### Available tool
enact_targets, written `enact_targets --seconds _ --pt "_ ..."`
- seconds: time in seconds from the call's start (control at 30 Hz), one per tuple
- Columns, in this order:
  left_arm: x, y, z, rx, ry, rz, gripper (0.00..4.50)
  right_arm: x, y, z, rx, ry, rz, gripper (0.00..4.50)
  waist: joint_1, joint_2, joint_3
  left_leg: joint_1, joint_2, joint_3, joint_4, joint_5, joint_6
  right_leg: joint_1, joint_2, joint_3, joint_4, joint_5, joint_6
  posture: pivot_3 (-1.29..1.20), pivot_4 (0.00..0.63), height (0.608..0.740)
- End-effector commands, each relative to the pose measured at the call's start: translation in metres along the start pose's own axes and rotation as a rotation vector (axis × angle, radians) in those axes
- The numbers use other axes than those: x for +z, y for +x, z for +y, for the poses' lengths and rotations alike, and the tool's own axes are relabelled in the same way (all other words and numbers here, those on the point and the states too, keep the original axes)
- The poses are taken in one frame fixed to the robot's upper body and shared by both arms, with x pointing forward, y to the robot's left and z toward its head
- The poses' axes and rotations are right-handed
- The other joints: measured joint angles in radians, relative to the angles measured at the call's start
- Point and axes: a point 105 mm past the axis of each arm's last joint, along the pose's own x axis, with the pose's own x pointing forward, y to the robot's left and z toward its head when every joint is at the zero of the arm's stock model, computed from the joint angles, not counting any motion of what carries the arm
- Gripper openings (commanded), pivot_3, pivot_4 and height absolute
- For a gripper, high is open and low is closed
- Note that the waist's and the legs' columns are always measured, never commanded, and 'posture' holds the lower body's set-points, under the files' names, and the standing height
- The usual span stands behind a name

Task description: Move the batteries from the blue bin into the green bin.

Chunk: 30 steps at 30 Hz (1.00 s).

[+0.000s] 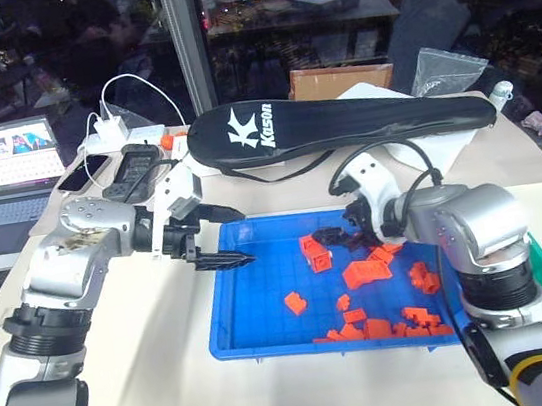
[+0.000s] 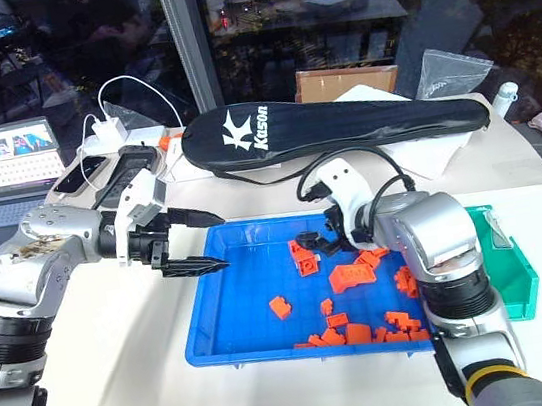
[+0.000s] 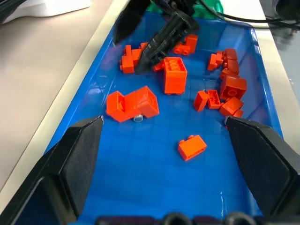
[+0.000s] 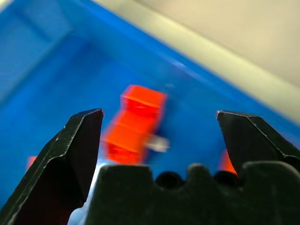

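The blue bin (image 1: 232, 342) lies on the white table and holds many orange blocks (image 1: 366, 270). One battery (image 3: 138, 118) shows as a small silver end poking out beside a pair of orange blocks (image 3: 133, 104); the right wrist view has it as a pale stub (image 4: 158, 144). My right gripper (image 1: 328, 237) hangs open over the blocks in the bin's far middle, empty. My left gripper (image 1: 245, 235) is open and empty above the bin's far left corner, pointing across it. The green bin (image 2: 507, 266) stands against the blue bin's right side, partly behind my right arm.
A black racket cover (image 1: 340, 120) lies beyond the bin. A laptop (image 1: 5, 165), phones (image 1: 130, 170) and a white power strip (image 1: 131, 137) with cables sit at the far left. A cardboard box (image 1: 339, 78) and a plastic bag (image 1: 449, 67) are at the back.
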Motion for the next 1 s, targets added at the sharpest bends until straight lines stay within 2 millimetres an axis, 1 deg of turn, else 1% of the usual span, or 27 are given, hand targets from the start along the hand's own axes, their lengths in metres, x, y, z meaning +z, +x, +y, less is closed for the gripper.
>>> enact_targets --seconds 0.03,0.1,0.2,0.3,0.37,0.43,0.5,0.57,0.6,0.73,0.83,0.9,1.0 --pt "0.01 -0.008 -0.001 0.025 0.04 -0.015 4.5 -0.002 0.005 0.008 -0.022 0.012 -0.013 4.46 0.0 0.0 0.0 0.0 0.0 0.0 0.0 0.0 0.0 0.0 0.0 0.0 0.0 0.0 0.0 0.0 0.15 0.715" --pt "0.011 -0.008 -0.003 0.024 0.041 -0.013 4.5 -0.004 0.013 0.012 -0.026 0.043 -0.004 4.46 -0.002 0.0 0.0 0.0 0.0 0.0 0.0 0.0 0.0 0.0 0.0 0.0 0.0 -0.001 0.001 0.0 0.15 0.715" --pt "0.013 -0.01 -0.004 0.028 0.045 -0.014 4.5 -0.009 0.017 0.011 -0.059 0.052 0.019 4.46 -0.005 0.0 0.0 0.0 0.0 0.0 0.0 0.0 0.0 -0.001 0.0 0.0 0.001 0.0 0.001 0.0 0.15 0.715" --pt "0.022 -0.012 -0.006 0.031 0.04 -0.061 4.5 -0.015 0.019 0.007 -0.095 0.06 0.039 4.46 -0.005 0.0 0.0 0.0 0.0 0.0 0.0 0.0 0.0 -0.001 0.0 0.0 0.001 0.0 0.0 0.0 0.15 0.715" --pt "0.032 -0.012 -0.009 0.016 0.042 -0.098 4.5 -0.022 0.022 0.005 -0.121 0.062 0.067 4.46 -0.006 0.0 0.0 0.0 0.0 0.0 0.0 0.0 0.0 -0.001 0.0 0.0 0.001 0.0 0.001 0.0 0.15 0.715" --pt "0.035 -0.012 -0.012 0.002 0.044 -0.104 4.5 -0.031 0.024 0.001 -0.165 0.004 0.115 4.46 -0.006 0.0 0.0 0.0 0.0 0.0 0.0 0.0 0.0 0.0 0.0 0.0 0.001 -0.001 0.001 0.0 0.15 0.715" --pt "0.034 -0.011 -0.013 -0.001 0.046 -0.094 4.5 -0.036 0.026 0.0 -0.184 -0.027 0.135 4.46 -0.007 0.0 0.0 0.0 0.0 0.0 0.0 0.0 0.0 0.0 0.0 0.0 0.001 -0.001 0.001 0.0 0.15 0.715" --pt "0.03 -0.01 -0.013 -0.002 0.04 -0.083 4.5 -0.038 0.028 0.006 -0.158 -0.005 0.135 3.96 -0.011 0.0 0.0 0.0 0.0 0.0 0.0 0.0 0.0 0.0 0.0 0.0 0.0 -0.001 0.001 0.0 0.15 0.715" --pt "0.029 -0.01 -0.013 -0.003 0.038 -0.077 4.5 -0.038 0.029 0.008 -0.152 -0.001 0.135 3.79 -0.013 0.0 0.0 0.0 0.0 0.0 -0.001 0.0 0.0 -0.001 0.0 0.0 0.0 -0.001 0.002 0.0 0.15 0.715" --pt "0.025 -0.01 -0.012 -0.008 0.03 -0.069 4.5 -0.036 0.027 0.004 -0.173 -0.011 0.122 2.36 -0.024 0.0 0.0 0.0 0.0 0.0 -0.002 0.0 0.001 -0.001 0.0 0.0 0.0 -0.001 0.002 0.0 0.15 0.715" --pt "0.021 -0.009 -0.013 -0.017 0.024 -0.058 4.5 -0.029 0.022 0.001 -0.178 -0.012 0.103 1.44 -0.027 0.0 0.0 0.0 0.0 0.0 -0.002 0.0 0.001 0.0 0.0 0.0 0.0 -0.001 0.002 0.0 0.15 0.715" --pt "0.02 -0.009 -0.014 -0.022 0.02 -0.054 4.5 -0.022 0.016 -0.001 -0.177 -0.029 0.083 1.43 -0.028 0.0 0.0 0.0 0.0 0.0 -0.002 0.0 0.001 0.0 0.0 0.0 0.0 -0.001 0.002 0.0 0.15 0.715" --pt "0.017 -0.009 -0.015 -0.031 0.017 -0.046 4.5 -0.009 0.002 -0.006 -0.171 -0.076 0.043 1.43 -0.027 0.0 0.0 0.0 0.0 0.0 -0.002 0.0 0.001 -0.001 0.0 0.0 0.0 -0.001 0.002 0.0 0.15 0.715"
